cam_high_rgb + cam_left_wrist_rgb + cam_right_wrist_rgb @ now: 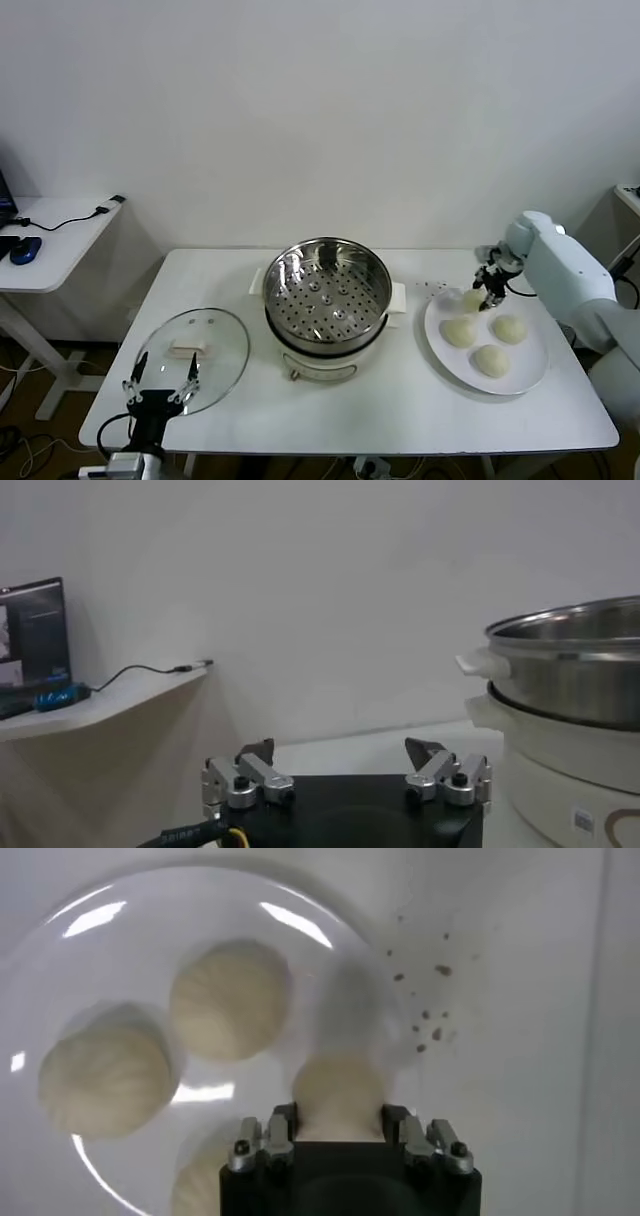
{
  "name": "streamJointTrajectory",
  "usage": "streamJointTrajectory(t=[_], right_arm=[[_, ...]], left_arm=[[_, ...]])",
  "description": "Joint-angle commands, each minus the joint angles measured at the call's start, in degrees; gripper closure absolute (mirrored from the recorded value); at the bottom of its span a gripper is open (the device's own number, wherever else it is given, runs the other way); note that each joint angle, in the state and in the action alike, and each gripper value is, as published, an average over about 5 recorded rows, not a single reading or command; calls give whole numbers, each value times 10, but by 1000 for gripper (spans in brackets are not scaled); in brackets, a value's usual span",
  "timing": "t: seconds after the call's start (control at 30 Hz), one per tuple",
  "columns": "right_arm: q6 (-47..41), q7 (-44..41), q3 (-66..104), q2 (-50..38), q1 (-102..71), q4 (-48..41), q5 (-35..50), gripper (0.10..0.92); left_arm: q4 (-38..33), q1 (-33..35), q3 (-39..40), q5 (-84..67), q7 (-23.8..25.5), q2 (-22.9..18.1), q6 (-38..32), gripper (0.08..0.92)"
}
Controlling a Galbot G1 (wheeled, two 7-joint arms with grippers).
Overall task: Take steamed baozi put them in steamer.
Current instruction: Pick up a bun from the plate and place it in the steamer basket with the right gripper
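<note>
The right gripper [488,292] is down over the white plate [528,375] at the right end of the table [400,410], and its fingers [283,1131] are pressed in on one baozi [338,1093], the bun at the far left of the plate. From the right wrist camera the bun sits squarely between the two fingers, squeezed on both sides, so that claw is closed on it. In the head view that same bun [472,299] shows just beside the gripper at the plate's far-left rim; whether it is off the plate surface I cannot tell.

Three more baozi lie on the plate: one at the near left [459,332], one toward the right [509,328], and one nearest the front edge [491,360]. They sit close together but apart from each other.

The steamer [327,300] stands in the middle of the table, shiny pot on its cream base, perforated tray showing inside with no bun in it. It is well apart from the plate, to its left.

The glass lid [195,348] lies flat at the near left of the table. The left gripper [160,377] hangs at the near left edge, just by the lid, jaws spread wide and holding nothing.

Some dark specks [425,1018] dot the tabletop just beyond the plate's rim.
</note>
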Motion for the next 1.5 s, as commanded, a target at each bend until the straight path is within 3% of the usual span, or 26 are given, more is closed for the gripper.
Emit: streamJointTrajectory(t=[0.03, 0.2, 0.4, 0.73, 0.93, 1.17, 1.5], right_arm=[[67, -28, -214, -43, 163, 146, 112, 457], [155, -31, -317, -21, 287, 218, 133, 452], [239, -10, -324, 51, 334, 276, 77, 448], [253, 17, -297, 168, 283, 351, 59, 445], [275, 33, -277, 211, 211, 337, -17, 446], [313, 56, -251, 248, 147, 255, -112, 446], [313, 58, -248, 253, 116, 202, -115, 446]], left_arm=[[-2, 4, 0, 0, 1, 2, -2, 177], [-4, 7, 1, 1, 2, 3, -2, 177], [-4, 18, 0, -4, 3, 3, -5, 177], [-7, 33, 5, 10, 4, 6, -10, 177], [-8, 36, 6, 10, 4, 5, -8, 177], [-8, 43, 1, 5, 3, 7, -10, 177], [-5, 49, 1, 4, 2, 7, -13, 177]])
